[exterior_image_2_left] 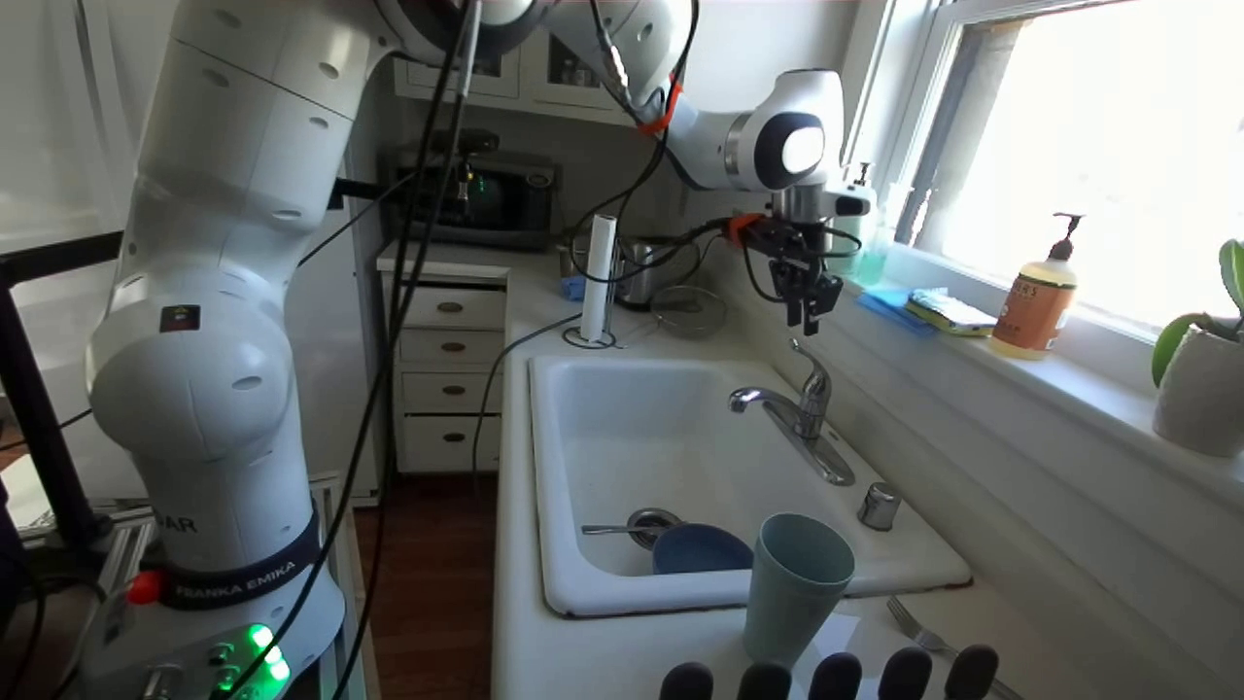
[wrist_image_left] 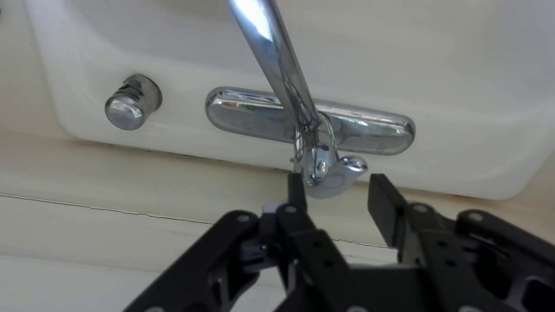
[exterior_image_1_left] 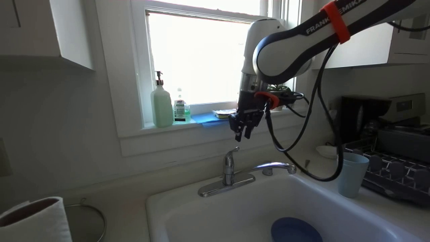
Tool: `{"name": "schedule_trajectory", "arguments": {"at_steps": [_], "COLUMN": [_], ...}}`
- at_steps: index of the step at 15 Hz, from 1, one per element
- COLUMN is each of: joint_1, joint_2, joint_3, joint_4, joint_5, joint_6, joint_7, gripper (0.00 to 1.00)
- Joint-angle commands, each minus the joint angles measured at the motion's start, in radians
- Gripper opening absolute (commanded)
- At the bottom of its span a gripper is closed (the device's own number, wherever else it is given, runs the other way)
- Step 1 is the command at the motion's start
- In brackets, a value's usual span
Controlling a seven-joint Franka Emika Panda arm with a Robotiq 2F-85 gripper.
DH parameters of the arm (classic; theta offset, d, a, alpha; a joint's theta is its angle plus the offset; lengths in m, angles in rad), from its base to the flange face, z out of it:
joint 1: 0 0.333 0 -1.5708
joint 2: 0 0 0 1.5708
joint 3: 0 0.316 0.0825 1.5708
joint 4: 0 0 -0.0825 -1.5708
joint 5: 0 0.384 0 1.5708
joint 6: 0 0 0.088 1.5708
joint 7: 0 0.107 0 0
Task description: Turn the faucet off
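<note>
Faucet [exterior_image_1_left: 228, 171], shiny silver metal with low curved spout [exterior_image_1_left: 273, 165]: mounted on rim of white sink [exterior_image_1_left: 176, 203], just under black two-fingered hand [exterior_image_1_left: 243, 137], toward 7 o'clock in an exterior view. Presumably rigid, anchored, slick; upright silver lever handle [wrist_image_left: 341, 177] likely light to turn. Best gripped near tip, 2 o'clock in wrist view. Hand spread, empty, pointing down; white-and-black arm [exterior_image_1_left: 282, 53] extended from 2 o'clock in an exterior view.

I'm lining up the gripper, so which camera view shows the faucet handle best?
The wrist view: it shows the faucet handle closest and largest, seen from above, so the way it points is clear. Both exterior views show it smaller and more from the side, with the gripper above it.
</note>
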Motion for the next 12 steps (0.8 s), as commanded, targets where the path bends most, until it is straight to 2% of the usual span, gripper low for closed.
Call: {"name": "schedule_trajectory", "arguments": {"at_steps": [1,4,5,12], "joint_1": [-0.032,-0.052,-0.058,-0.096], "joint_2": [-0.177,-0.279,-0.310,-0.491], "joint_3": [0.022,0.023,0.020,0.008], "joint_4": [-0.164,-0.256,-0.289,-0.476], "joint_5": [0.061,0.111,0.120,0.100], "joint_6": [-0.091,-0.178,-0.194,-0.228], "joint_7": [-0.072,-0.118,-0.131,-0.195], "gripper": [0.74,0.96,0.99,1.00]}}
